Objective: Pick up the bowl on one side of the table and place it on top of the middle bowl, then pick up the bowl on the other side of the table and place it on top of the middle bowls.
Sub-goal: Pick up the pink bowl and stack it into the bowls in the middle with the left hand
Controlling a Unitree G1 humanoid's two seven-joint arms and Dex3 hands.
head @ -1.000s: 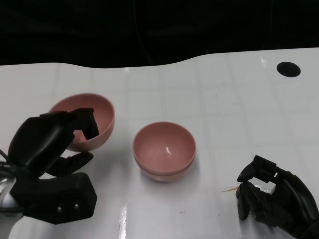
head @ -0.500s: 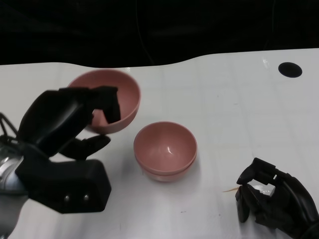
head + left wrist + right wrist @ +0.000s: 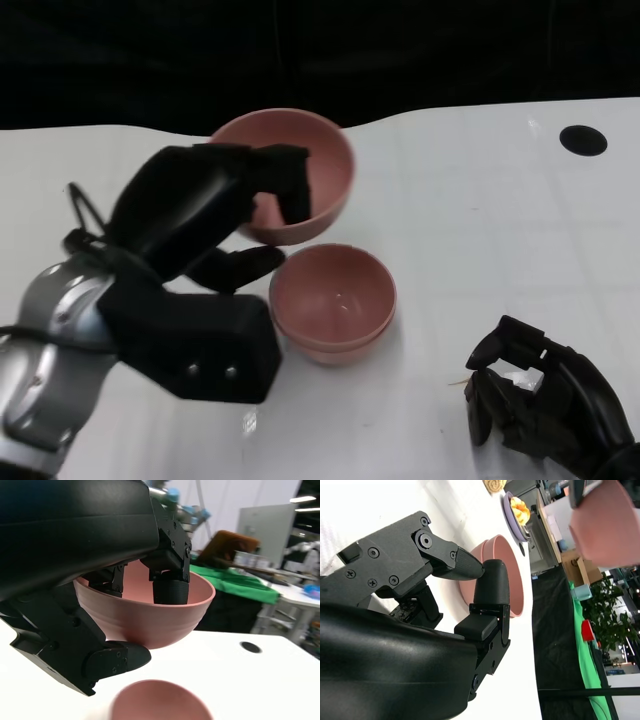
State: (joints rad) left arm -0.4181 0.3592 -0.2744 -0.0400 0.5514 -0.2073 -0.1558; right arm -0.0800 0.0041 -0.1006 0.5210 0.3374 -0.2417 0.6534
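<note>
The robot's matte black left hand (image 3: 215, 215) grips a smooth, round pink plastic bowl (image 3: 300, 165) by its rim, fingers (image 3: 170, 587) hooked inside and thumb beneath, holding it clear of the glossy white table (image 3: 480, 210), just behind the stacked pink middle bowls (image 3: 335, 300). The black right hand (image 3: 530, 395) hovers just above the table nearby, fingers curled inward, holding nothing.

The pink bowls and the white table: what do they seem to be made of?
The lifted pink bowl and the pink stacked bowls on the table look like smooth plastic, perhaps melamine: even colour, thin rims, soft sheen. The white table seems a glossy laminate or coated board, since it reflects light; I cannot be sure.
</note>
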